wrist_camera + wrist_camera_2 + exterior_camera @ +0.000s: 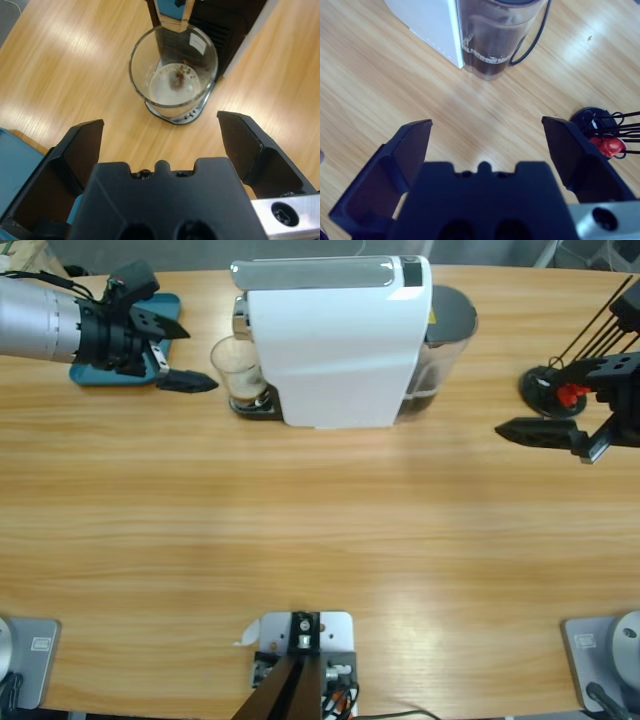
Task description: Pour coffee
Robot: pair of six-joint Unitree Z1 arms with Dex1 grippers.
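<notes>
A small clear glass cup (237, 368) (173, 75) stands on the drip tray under the spout of the white coffee machine (335, 340). In the cup is a little coffee (174, 89) with a pale foam top. My left gripper (186, 354) (160, 135) is open just left of the cup, its jaws apart and short of the glass, touching nothing. My right gripper (520, 412) (487, 145) is open over bare table to the right of the machine and holds nothing.
The machine's dark round tank (447, 335) (492, 40) sits at its right side. A blue tray (130, 368) lies under the left arm. A black wire capsule stand (548, 390) (602, 135) with a red capsule is beside the right gripper.
</notes>
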